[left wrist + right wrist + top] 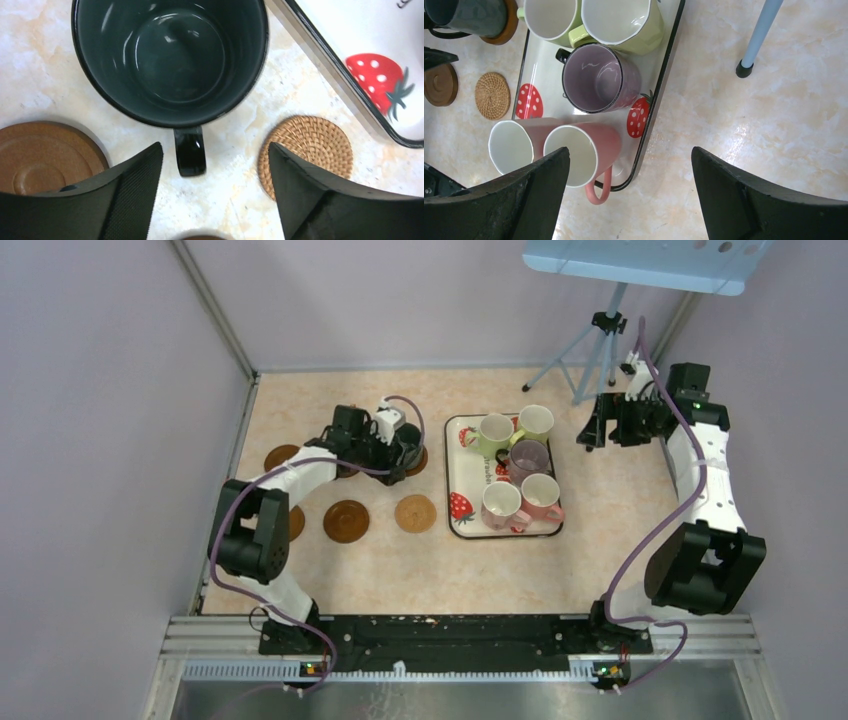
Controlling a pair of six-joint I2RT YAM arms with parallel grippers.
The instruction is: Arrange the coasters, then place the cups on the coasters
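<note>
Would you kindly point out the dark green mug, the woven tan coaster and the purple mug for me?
dark green mug (175,55), left wrist view, on its inner floor.
woven tan coaster (312,139), left wrist view, on its exposed weave.
purple mug (596,80), right wrist view, on its inner floor.

Your green mug (170,55) stands upright on a brown coaster (510,25). Five mugs (528,458) cluster at the tabletop's (600,530) middle, and other coasters (346,521) lie flat leftward.

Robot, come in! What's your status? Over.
Left gripper open over green mug, on its coaster. Right gripper open. Five mugs on tray. Nothing blocking.
</note>
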